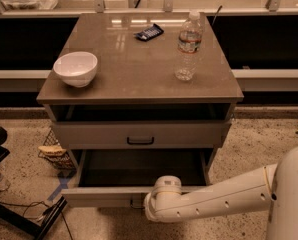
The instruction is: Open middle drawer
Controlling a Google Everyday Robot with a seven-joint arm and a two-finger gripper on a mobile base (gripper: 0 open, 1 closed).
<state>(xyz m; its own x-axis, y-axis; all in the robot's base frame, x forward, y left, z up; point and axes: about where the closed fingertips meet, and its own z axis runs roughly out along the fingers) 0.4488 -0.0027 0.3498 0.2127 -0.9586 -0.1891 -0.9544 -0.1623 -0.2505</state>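
The hand [151, 204], open or closed I cannot tell, sits low at the front of the pulled-out middle drawer [104, 196], so the top drawer [189, 134], pushed in beneath the desk's [139, 69] front edge, lies directly above it, its black bar handle [140, 140] running left-right.

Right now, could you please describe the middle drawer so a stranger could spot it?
Find the cabinet bearing a white bowl. The middle drawer sits below the top drawer, black handle partly hidden by the gripper. Unlike the shut top drawer, it's pulled out, and the gripper is at its front.
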